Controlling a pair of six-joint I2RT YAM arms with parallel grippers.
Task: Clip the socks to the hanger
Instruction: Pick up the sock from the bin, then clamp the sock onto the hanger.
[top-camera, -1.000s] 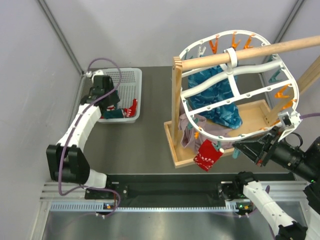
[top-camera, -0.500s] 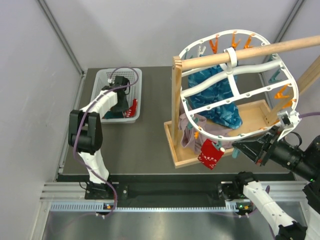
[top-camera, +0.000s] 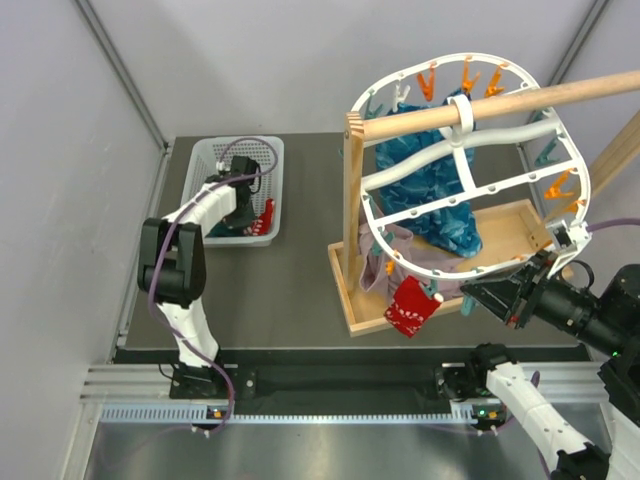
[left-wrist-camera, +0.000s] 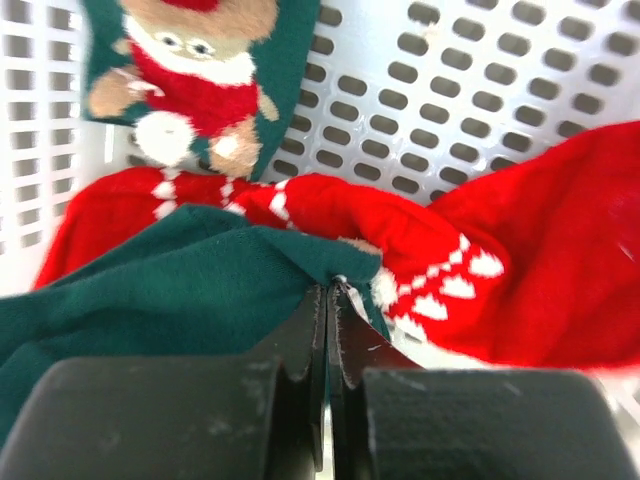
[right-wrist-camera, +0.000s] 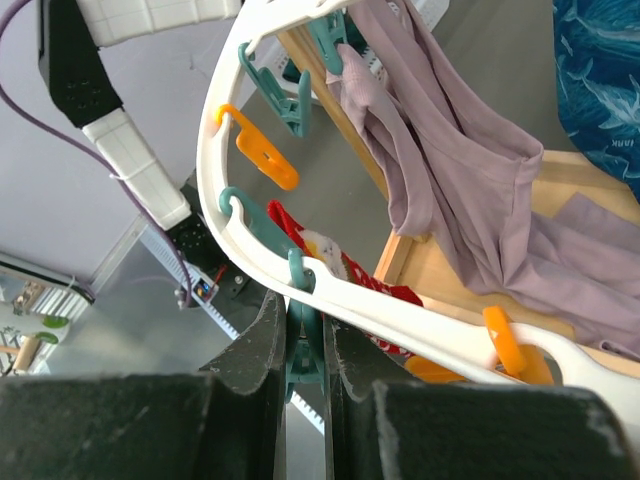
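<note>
My left gripper (top-camera: 243, 210) is down in the white perforated basket (top-camera: 262, 150) and is shut on a fold of a dark green sock (left-wrist-camera: 150, 290). A red sock with white pattern (left-wrist-camera: 540, 270) lies against it. Another green sock with a Santa-like figure (left-wrist-camera: 190, 70) lies behind. The white oval hanger (top-camera: 415, 178) hangs from the wooden rod. A red sock (top-camera: 408, 307) dangles from its near rim. My right gripper (top-camera: 470, 293) is shut on a teal clip (right-wrist-camera: 305, 345) under the hanger's rim (right-wrist-camera: 400, 318), beside that red sock (right-wrist-camera: 330, 255).
The wooden stand (top-camera: 352, 200) with its rod (top-camera: 520, 100) and tray carries the hanger. A teal-blue patterned cloth (top-camera: 435, 190) and a mauve-grey cloth (right-wrist-camera: 450, 150) hang from it. Orange clips (right-wrist-camera: 262, 155) line the rim. Grey walls stand at the left and the back.
My left arm has come down into the basket and its jaws have shut on the green sock. The hanger has turned slightly to the left, with my right gripper still on the clip.
</note>
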